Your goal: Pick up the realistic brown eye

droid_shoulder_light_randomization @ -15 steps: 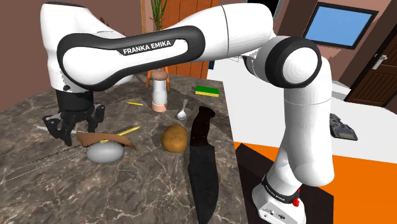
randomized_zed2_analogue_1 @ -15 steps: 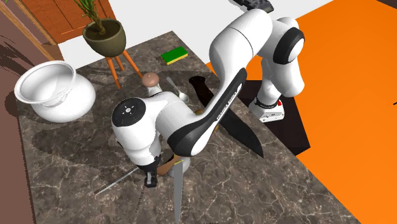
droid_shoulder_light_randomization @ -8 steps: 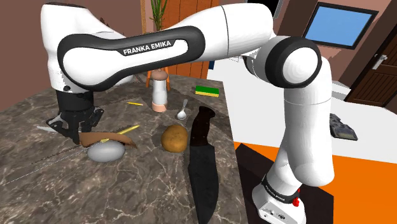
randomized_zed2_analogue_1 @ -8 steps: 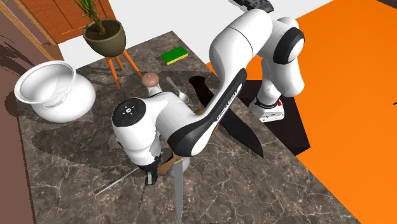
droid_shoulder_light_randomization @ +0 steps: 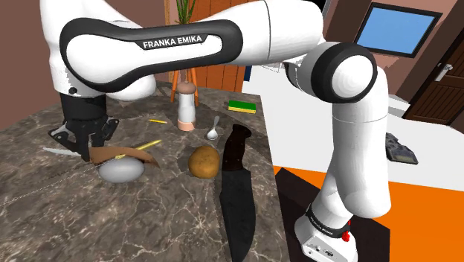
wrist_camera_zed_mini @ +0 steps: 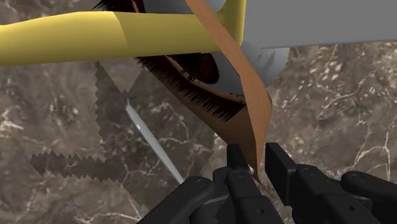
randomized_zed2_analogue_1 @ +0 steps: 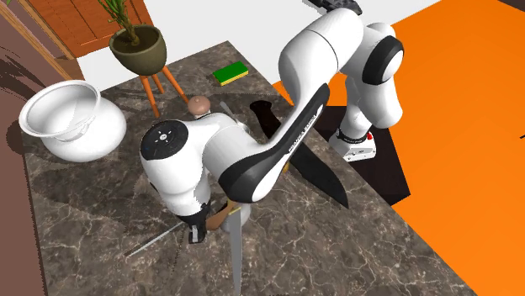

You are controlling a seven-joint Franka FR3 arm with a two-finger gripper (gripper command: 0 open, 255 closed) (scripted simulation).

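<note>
Brown, thin lid flap of the grey eye (wrist_camera_zed_mini: 251,108) is clamped in the black pincer (wrist_camera_zed_mini: 256,160) over the veined, stone-like surface (droid_shoulder_light_randomization: 171,219); "FRANKA EMIKA" is lettered on the arm (droid_shoulder_light_randomization: 175,42).

Worktop (droid_shoulder_light_randomization: 149,223): dark marbled stone. On it: long black knife (droid_shoulder_light_randomization: 236,195), brown potato (droid_shoulder_light_randomization: 203,161) beside handle, spoon (droid_shoulder_light_randomization: 213,132), upright shaker (droid_shoulder_light_randomization: 185,108), green sponge (droid_shoulder_light_randomization: 241,106), white vase (randomized_zed2_analogue_1: 71,119).

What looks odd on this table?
The black knife dwarfs the potato beside it, so it looks oversized. Also, the gripper pinches just the thin brown flap of the eye, whose ball is grey with a dark brown iris.
</note>
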